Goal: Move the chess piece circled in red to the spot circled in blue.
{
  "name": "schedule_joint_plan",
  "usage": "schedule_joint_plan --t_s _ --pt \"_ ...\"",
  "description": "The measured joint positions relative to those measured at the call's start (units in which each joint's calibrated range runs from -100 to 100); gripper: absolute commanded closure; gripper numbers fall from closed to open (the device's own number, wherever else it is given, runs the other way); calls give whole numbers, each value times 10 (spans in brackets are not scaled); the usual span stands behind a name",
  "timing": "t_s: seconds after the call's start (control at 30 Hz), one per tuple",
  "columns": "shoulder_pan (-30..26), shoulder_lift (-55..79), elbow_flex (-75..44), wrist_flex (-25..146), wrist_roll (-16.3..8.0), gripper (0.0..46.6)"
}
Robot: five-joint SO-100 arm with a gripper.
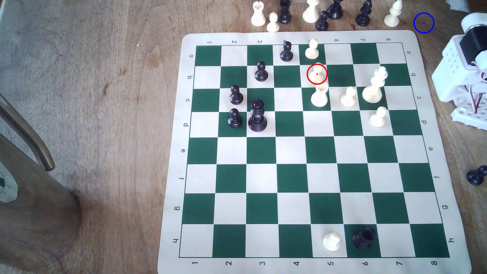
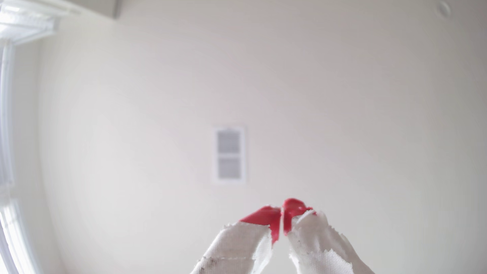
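Brown wooden tabletop [image 1: 105, 79] under a green-and-cream board [image 1: 313, 147], and the arm [image 1: 463, 71] sits folded at the exterior view's right edge. Its gripper [image 2: 282, 221] points up at a pale ceiling, red tips pressed together, holding nothing. The white pawn [image 1: 317, 73] stands upright in the red ring, well off toward the exterior view's left of the arm. The blue-ringed spot [image 1: 423, 23] lies on bare wood near the arm's base, so I'd guess a long reach out, then a short carry back.

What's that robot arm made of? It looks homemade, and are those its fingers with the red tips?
The arm is white plastic with perforated panels, a black motor block and thin red, white and dark wires. The end effector has two fingers wrapped in frayed white cloth tape, ending in red tips.
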Motion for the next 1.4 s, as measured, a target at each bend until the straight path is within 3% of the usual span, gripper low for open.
schedule_joint_plan --t_s 0.43,0.53,0.63,0.7,0.9,0.97,1.1,1.4 --pt "-1 0 -160 379 -4 464" --pt "-1 0 -178 445 -32 464" --pt "27 1 -215 568 -80 464" --pt "40 1 -221 628 -88 464" --pt "64 1 -243 823 -91 464" --pt "64 6 -252 920 -77 464" --pt "54 44 -277 1062 -73 464" --pt "57 266 -310 1220 -101 464"
